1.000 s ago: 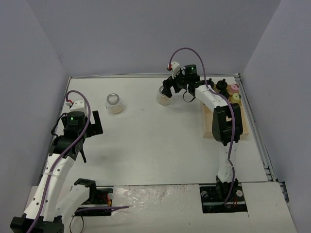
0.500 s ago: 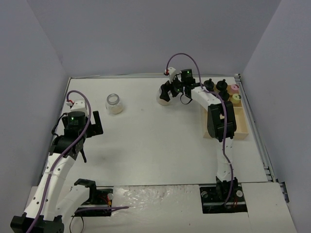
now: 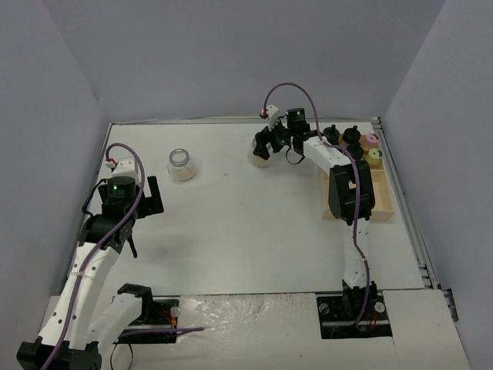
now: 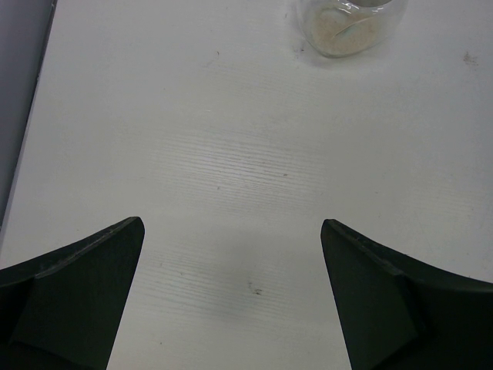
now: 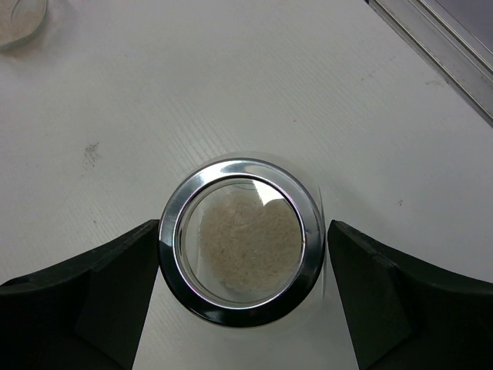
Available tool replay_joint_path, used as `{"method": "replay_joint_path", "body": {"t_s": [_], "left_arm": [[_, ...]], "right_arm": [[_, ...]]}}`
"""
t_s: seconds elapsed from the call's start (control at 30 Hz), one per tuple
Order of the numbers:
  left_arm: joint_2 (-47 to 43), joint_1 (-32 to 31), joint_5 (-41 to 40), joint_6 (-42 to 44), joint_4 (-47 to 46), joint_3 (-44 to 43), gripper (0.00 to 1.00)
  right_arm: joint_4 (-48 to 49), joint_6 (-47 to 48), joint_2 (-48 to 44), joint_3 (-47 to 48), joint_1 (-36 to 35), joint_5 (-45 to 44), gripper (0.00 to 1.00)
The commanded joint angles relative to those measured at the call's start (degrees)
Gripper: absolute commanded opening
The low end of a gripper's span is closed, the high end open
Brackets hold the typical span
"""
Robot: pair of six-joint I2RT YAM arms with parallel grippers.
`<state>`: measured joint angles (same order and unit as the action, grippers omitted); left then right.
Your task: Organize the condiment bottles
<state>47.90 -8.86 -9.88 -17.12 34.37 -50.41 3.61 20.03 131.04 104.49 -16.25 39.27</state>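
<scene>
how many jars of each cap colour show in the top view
silver-rimmed jars: 2
black-capped jars: 3 showing, tray partly hidden
pink-capped jar: 1
yellow-capped jar: 1
total in view: 7

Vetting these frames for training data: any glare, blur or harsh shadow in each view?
Top external: even light, soft shadows. Right wrist: the silver-rimmed jar glints along its rim, in focus. Left wrist: fingers featureless black, the other jar cropped at top.

Jar (image 5: pixel 243 240) clear, metal-rimmed, glossy; table (image 5: pixel 192 77) matt
</scene>
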Motion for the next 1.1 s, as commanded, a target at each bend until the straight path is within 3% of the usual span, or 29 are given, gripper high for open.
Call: {"method": "replay_joint_path", "body": {"t_s": [0.0, 0.67, 0.83, 0.97, 1.07], "left_arm": [[0.09, 0.25, 0.41, 0.43, -2.64, -1.88, 0.97], [0.09, 0.25, 0.3, 0.51, -2.73, -1.88, 0.97], [0.17, 0.25, 0.3, 0.51, -2.64, -1.88, 0.97], [0.14, 0.25, 0.3, 0.51, -2.64, -1.88, 0.97], [0.09, 0.25, 0.3, 0.51, -2.64, -1.97, 0.97]], "right_arm": [[2.38, 0.69, -1.76, 0.95, -0.7, 1.45, 0.88], [1.56, 0.97, 0.35, 0.54, -1.07, -0.8, 0.94], [1.5, 0.81, 0.44, 0.63, -1.07, -1.53, 0.91], [1.61, 0.8, -0.26, 0.04, -1.02, -2.13, 0.77], [1.66, 0.62, -2.38, -1.4, -0.98, -2.36, 0.55]]}}
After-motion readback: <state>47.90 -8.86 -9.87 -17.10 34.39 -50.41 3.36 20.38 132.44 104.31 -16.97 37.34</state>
